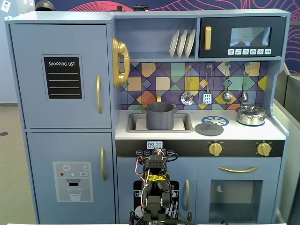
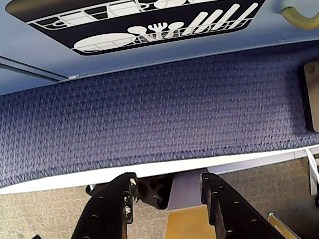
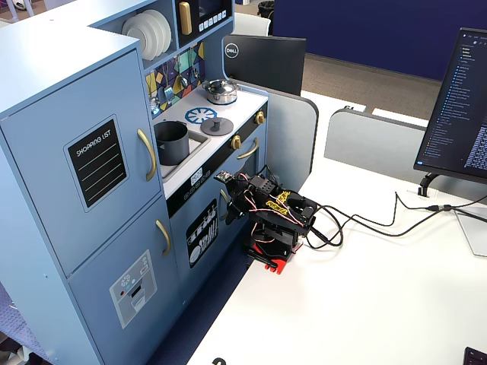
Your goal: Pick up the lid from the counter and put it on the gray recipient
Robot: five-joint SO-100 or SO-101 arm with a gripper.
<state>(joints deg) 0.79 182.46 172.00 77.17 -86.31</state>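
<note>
Gray matte lid (image 1: pixel 209 128): we see it lying flat on the toy kitchen's white table (image 1: pixel 276 132), knob up, just to the right of the sink (image 1: pixel 132 123) in a fixed view; in the other fixed view it shows at (image 3: pixel 216 126).
Gray recipient (image 1: pixel 160 116): we find it standing upright in the sink, uncovered, to the left of the lid and apart from it; also seen at (image 3: pixel 171 142).
Burner ring (image 1: pixel 215 121): blue and white, just behind the lid, the lid overlapping its front edge.
Silver pot (image 1: pixel 251 114): shiny, with its own lid on, to the right of the gray lid and well apart from it.
Knobs (image 1: pixel 215 148): gold, on the dark panel below the lid.
End effector (image 2: pixel 167 191): we see its two dark fingers (image 2: pixel 113 204) spread apart with nothing between them, pointing at blue woven fabric and the cupboard door with the dish-rack print (image 2: pixel 149 22).
Arm (image 1: pixel 155 187): folded low in front of the lower cupboard, well below the lid and touching neither the lid nor the recipient.
Arm base (image 3: pixel 268 258): we place it on the white desk (image 3: pixel 365 304) beside the kitchen, wires trailing toward a monitor (image 3: pixel 460 106).
</note>
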